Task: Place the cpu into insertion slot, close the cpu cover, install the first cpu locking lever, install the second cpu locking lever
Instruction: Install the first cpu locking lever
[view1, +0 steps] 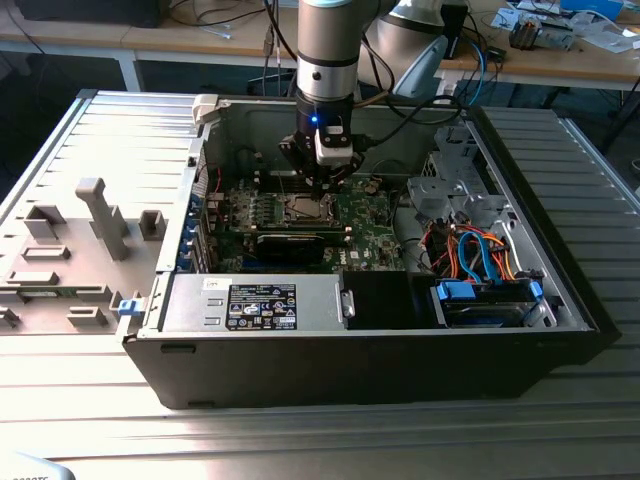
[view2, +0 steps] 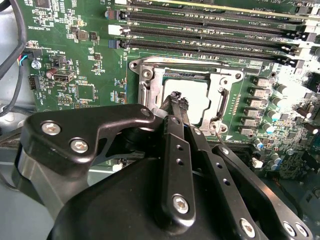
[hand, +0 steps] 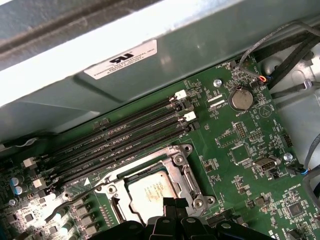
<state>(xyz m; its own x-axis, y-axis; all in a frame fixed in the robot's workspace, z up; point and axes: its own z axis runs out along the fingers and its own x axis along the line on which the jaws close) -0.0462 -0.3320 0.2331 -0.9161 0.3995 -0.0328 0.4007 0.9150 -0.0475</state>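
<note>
find cpu (view2: 200, 97) seated in insertion slot (view1: 303, 208), upper centre of frame in exterior view, with cpu cover (view2: 150, 87) lying flat around it. read gripper (view2: 176, 97) as clenched, tips together just over cover's edge, grasping nothing visible. spot thin locking lever (hand: 75, 196) beside slot, seemingly unlatched. judge first-lever step in hand; calls for pressing that rod down and under its catch.

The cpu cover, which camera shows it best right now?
The second wrist view: the cpu cover lies close and nearly whole, the pincer hiding one edge. The first wrist view has the cpu cover with one side behind the pincer. The exterior view shows the cpu cover small and distant.
</note>
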